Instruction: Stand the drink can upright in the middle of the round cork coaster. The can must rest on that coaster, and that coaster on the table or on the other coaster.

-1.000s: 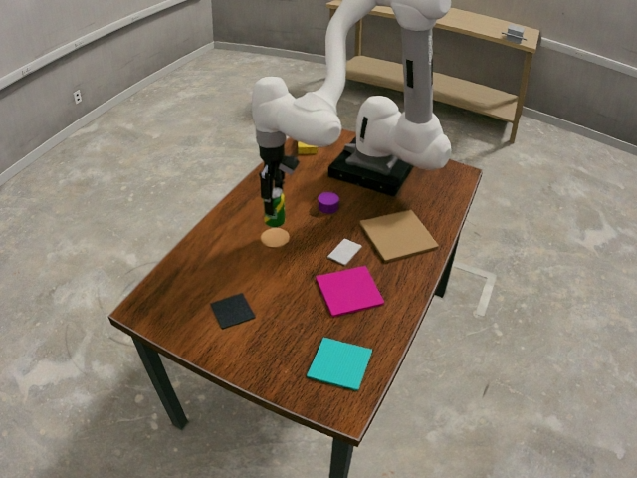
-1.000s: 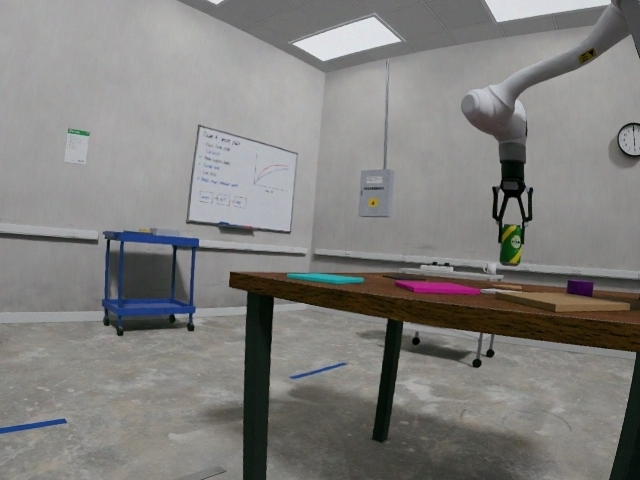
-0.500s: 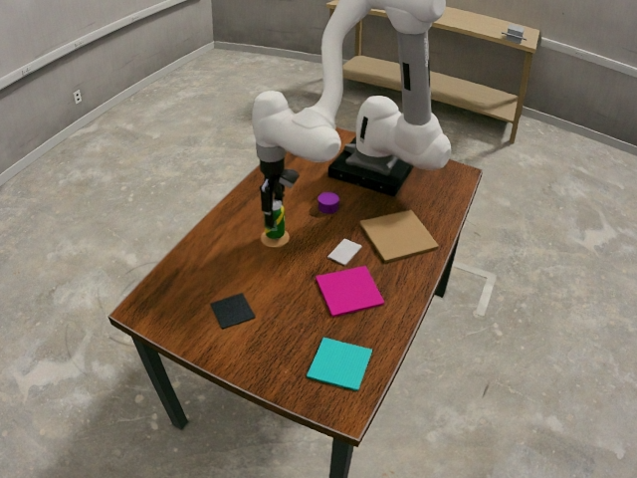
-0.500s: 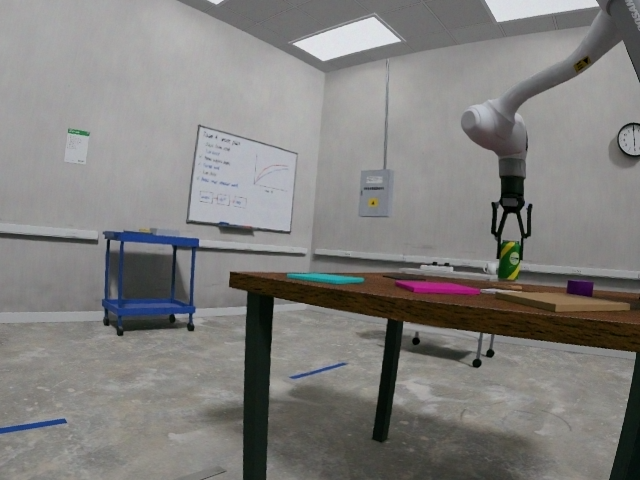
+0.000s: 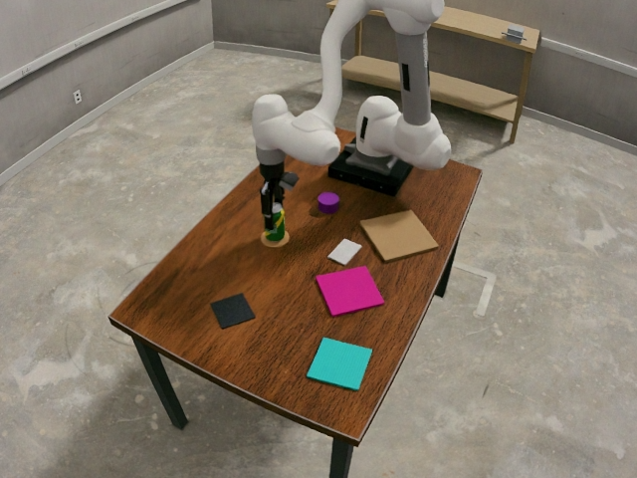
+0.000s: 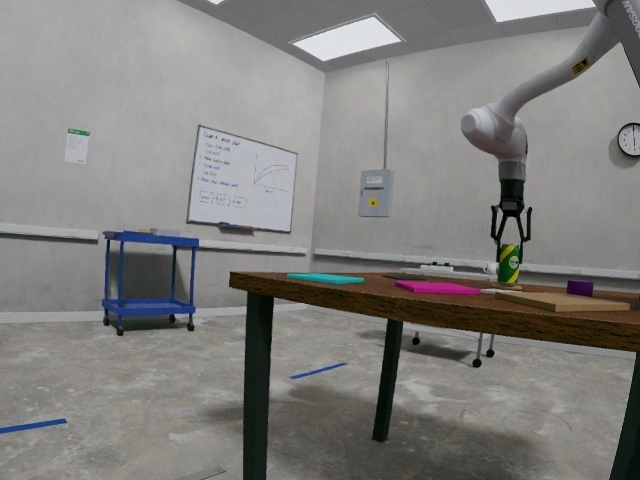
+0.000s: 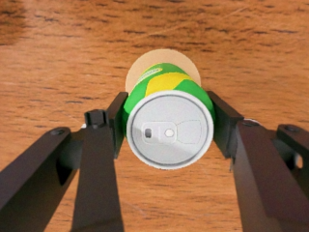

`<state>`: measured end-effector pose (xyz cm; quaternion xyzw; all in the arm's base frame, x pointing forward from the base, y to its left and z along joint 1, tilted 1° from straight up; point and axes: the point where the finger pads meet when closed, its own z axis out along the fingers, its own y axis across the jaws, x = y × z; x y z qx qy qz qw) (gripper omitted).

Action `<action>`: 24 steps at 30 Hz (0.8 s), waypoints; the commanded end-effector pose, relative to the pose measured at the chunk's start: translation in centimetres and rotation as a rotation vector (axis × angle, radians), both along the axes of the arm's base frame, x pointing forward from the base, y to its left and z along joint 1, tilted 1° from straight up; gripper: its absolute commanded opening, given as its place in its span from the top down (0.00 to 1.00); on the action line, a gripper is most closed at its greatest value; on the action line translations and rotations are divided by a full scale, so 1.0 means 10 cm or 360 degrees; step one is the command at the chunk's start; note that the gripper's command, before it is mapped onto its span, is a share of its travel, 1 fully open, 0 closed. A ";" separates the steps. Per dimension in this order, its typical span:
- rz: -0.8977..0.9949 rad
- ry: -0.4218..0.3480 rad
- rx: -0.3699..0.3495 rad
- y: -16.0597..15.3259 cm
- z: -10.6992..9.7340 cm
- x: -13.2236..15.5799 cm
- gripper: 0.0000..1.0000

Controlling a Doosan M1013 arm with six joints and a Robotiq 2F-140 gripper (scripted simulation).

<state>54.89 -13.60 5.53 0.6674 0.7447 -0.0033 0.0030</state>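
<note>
You have the drink can (image 5: 275, 224) clamped between the two pads of the gripper (image 7: 169, 127), one pad on each side of its green and yellow wall. The can stands upright: its long axis runs vertically, with the silver lid and pull tab facing straight up into the wrist camera. It sits over the round cork coaster (image 5: 275, 239), whose tan rim shows around the can's base in the top view and beyond the can's far side in the wrist view; you cannot tell from these views whether the base touches the cork. In the exterior view the can's bottom is level with the top of the table (image 5: 185, 288). Count one can and one round coaster. Flat square pieces on the table number five: one tan cork square (image 5: 398, 234), one white (image 5: 344, 251), one magenta (image 5: 349, 290), one black (image 5: 232, 310) and one teal (image 5: 339, 362). There is also one short purple cylinder (image 5: 327, 202) beside the arm's black base (image 5: 339, 174).
</note>
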 end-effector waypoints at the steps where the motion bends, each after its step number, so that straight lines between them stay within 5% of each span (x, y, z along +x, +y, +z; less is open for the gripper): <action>1: 0.0000 -0.0002 0.0000 0.00 0.01 0.01 0.90; 7: 0.0000 -0.0002 0.0000 0.00 0.01 0.01 0.90; 8: 0.0000 -0.0002 0.0000 0.00 0.01 0.01 0.00; 24: 0.0000 -0.0002 0.0000 0.00 0.01 0.01 0.00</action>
